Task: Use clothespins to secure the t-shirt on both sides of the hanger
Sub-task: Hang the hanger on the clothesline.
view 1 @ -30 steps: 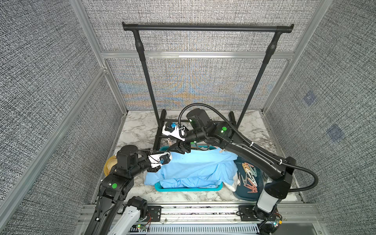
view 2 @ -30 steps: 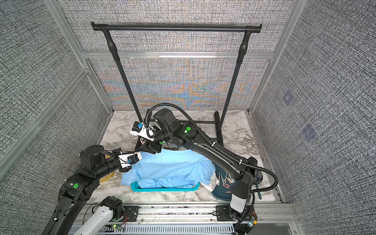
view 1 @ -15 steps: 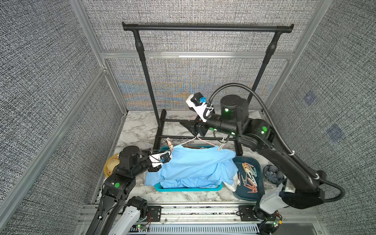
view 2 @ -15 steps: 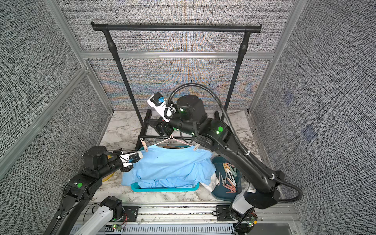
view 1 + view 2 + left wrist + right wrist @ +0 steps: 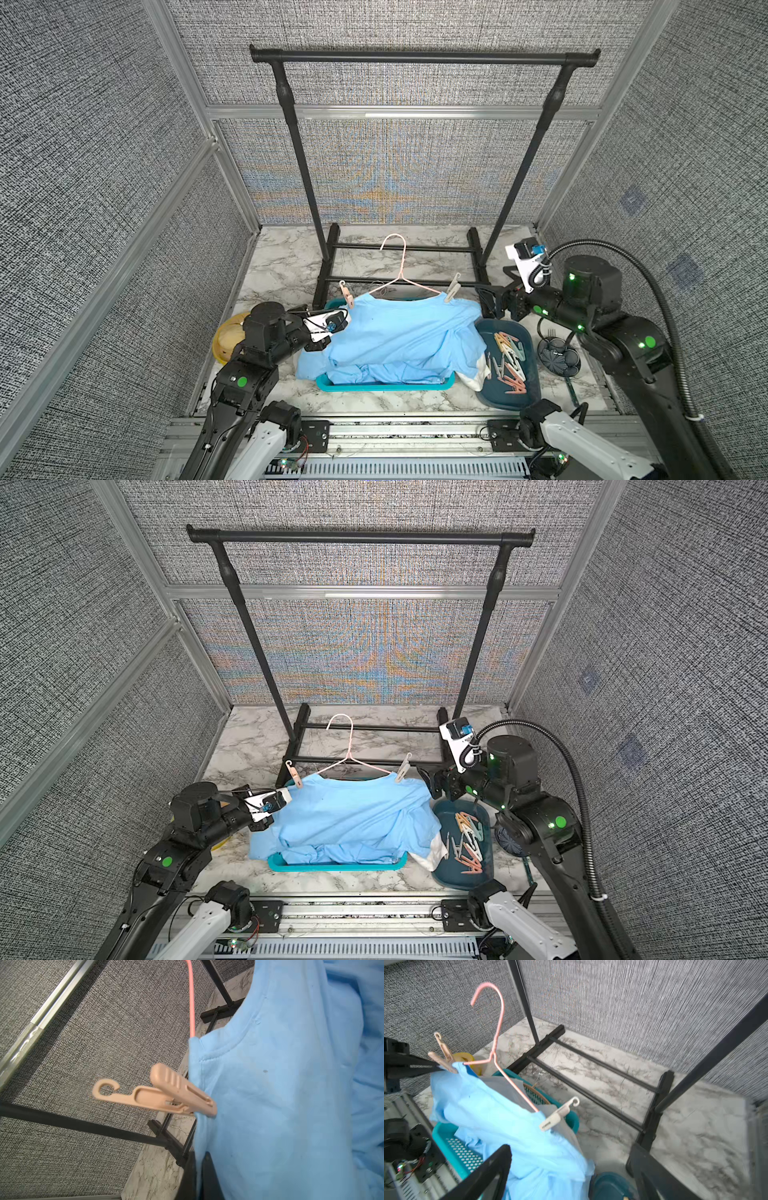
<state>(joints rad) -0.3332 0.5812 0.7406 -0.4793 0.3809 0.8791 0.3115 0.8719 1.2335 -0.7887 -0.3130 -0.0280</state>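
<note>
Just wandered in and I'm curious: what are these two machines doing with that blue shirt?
Two robot arms are pegging a blue t-shirt onto a pink hanger. Each shoulder already has a peg: a beige clothespin on one side, a white clothespin on the other. The left fingers are shut on the shirt's shoulder next to the beige one. The right fingers stand open and empty, beside the tray of spare pegs.
</note>
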